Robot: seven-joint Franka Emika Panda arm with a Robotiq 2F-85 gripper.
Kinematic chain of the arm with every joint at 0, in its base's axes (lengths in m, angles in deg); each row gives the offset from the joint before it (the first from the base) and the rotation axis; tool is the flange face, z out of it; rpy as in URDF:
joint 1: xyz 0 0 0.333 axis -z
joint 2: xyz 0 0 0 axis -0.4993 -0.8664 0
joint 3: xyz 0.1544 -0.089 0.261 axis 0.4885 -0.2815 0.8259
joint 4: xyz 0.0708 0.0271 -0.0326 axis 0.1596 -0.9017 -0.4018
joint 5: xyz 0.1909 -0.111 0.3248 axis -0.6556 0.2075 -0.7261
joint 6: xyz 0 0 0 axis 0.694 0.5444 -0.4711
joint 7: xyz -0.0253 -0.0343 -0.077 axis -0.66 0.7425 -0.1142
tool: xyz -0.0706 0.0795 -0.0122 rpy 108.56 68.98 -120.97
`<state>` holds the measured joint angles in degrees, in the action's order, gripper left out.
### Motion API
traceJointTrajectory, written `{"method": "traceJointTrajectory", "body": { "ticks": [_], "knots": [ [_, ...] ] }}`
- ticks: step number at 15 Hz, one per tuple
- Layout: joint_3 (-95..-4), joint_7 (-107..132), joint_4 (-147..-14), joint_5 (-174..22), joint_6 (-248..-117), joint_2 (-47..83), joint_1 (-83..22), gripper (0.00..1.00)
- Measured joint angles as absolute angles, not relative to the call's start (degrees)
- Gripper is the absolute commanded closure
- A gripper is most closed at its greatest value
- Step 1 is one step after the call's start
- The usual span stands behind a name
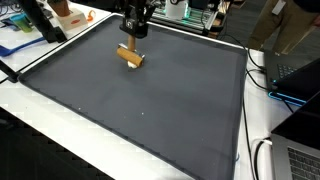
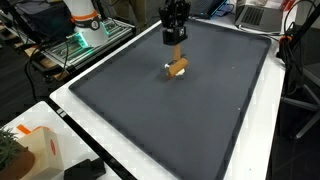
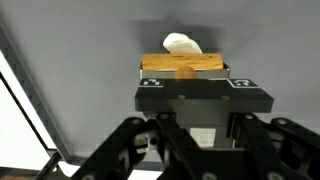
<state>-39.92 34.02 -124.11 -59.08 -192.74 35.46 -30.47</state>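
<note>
My gripper (image 1: 133, 32) hangs over the far part of the dark grey mat (image 1: 150, 110), in both exterior views. Its jaws are shut on a small upright wooden piece (image 2: 177, 47). Just below it is the wooden roller of the same tool, with something small and white (image 2: 167, 69) at its side. In the wrist view the roller (image 3: 160, 65) lies crosswise beyond my gripper (image 3: 186, 78), the held piece (image 3: 186, 68) at its middle and the white thing (image 3: 182, 44) behind it. A metal frame joins the held piece to the roller.
White table border (image 1: 60, 125) runs round the mat. At one corner stands an orange-and-white box (image 2: 45, 150) beside a black object (image 2: 85, 170). Cables (image 1: 262, 150) and a laptop (image 1: 300, 160) lie along one side, lab equipment (image 2: 85, 25) behind.
</note>
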Motion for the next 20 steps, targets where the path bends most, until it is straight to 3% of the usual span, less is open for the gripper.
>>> {"method": "traceJointTrajectory", "body": {
  "ticks": [11,20],
  "knots": [
    [-44.07,36.07,-116.97,-65.94,-195.73,28.12,-30.37,0.78],
    [-46.48,19.84,-122.5,-74.77,-194.38,41.11,-29.25,0.78]
  ]
}}
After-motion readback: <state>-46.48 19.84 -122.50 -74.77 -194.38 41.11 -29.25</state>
